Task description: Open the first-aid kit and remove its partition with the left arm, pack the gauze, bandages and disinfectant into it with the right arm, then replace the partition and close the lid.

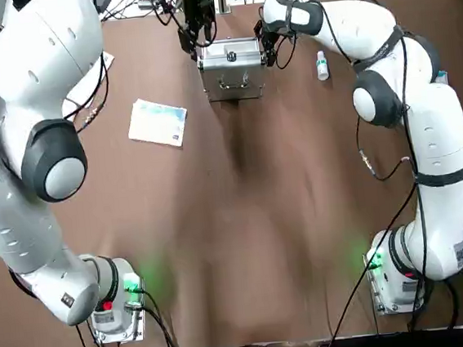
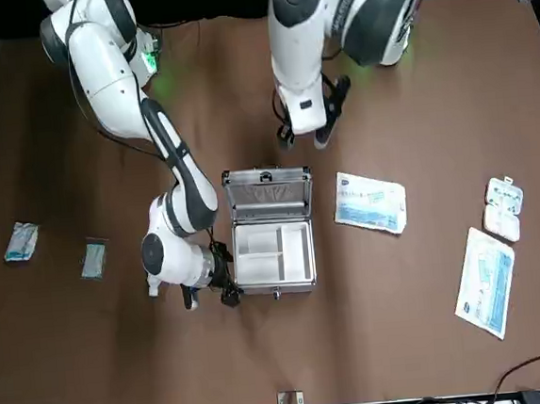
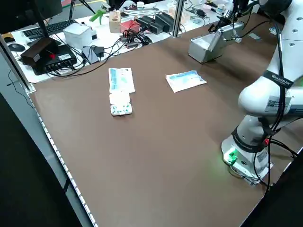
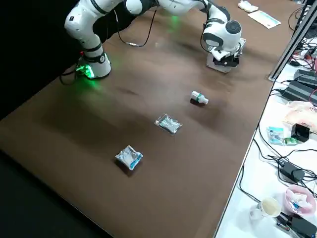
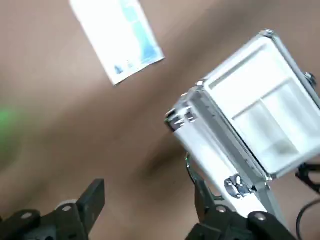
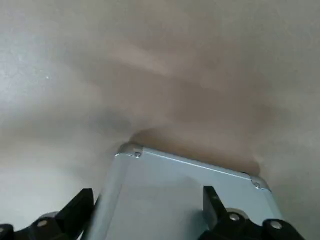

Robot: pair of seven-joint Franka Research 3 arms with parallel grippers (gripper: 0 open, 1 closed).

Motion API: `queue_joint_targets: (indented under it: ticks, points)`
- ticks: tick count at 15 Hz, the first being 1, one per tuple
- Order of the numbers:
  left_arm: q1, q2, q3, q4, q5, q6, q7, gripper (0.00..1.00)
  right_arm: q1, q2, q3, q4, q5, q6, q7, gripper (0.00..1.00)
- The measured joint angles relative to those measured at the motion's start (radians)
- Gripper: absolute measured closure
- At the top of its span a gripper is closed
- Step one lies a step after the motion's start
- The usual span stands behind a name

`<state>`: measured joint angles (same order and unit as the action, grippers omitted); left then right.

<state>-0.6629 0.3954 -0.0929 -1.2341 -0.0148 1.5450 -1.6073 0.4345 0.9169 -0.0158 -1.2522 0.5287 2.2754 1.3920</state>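
Observation:
The silver first-aid kit (image 2: pixel 275 282) stands at the far middle of the table with its lid (image 2: pixel 267 192) raised upright. The white partition (image 2: pixel 271 249) lies inside it, also seen in the left wrist view as the partition (image 5: pixel 265 120). My left gripper (image 2: pixel 305 142) hangs open above the table behind the lid, holding nothing. My right gripper (image 2: pixel 210 297) is open, low beside the kit's side wall (image 6: pixel 170 190), which shows between its fingers. The disinfectant (image 1: pixel 321 65) lies to the kit's right. Two small wrapped packs, gauze or bandages (image 2: pixel 21 241) (image 2: pixel 93 258), lie further right.
A flat blue-white printed pack (image 1: pixel 158 121) lies left of the kit. A white blister block (image 2: pixel 502 208) and a printed leaflet (image 2: pixel 485 280) lie at the table's left side. Cables and desk clutter (image 3: pixel 142 23) sit beyond the far edge.

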Motion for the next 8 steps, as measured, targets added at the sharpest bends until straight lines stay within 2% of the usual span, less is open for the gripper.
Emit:
queue_joint_targets:
  ticks: [4,6,8]
  points:
    - [0.037,0.015,0.005,-0.004,0.000,0.111,0.311,0.16,-0.004,0.000,0.003,0.001,0.001,-0.003,0.000,0.04]
    - [0.054,0.026,0.007,-0.004,0.000,0.163,0.436,0.02,-0.006,0.000,0.005,0.003,0.001,-0.006,0.000,0.04]
    - [0.072,0.059,0.008,-0.006,0.000,0.246,0.563,0.00,-0.008,0.000,0.007,0.012,0.001,-0.015,0.000,0.03]
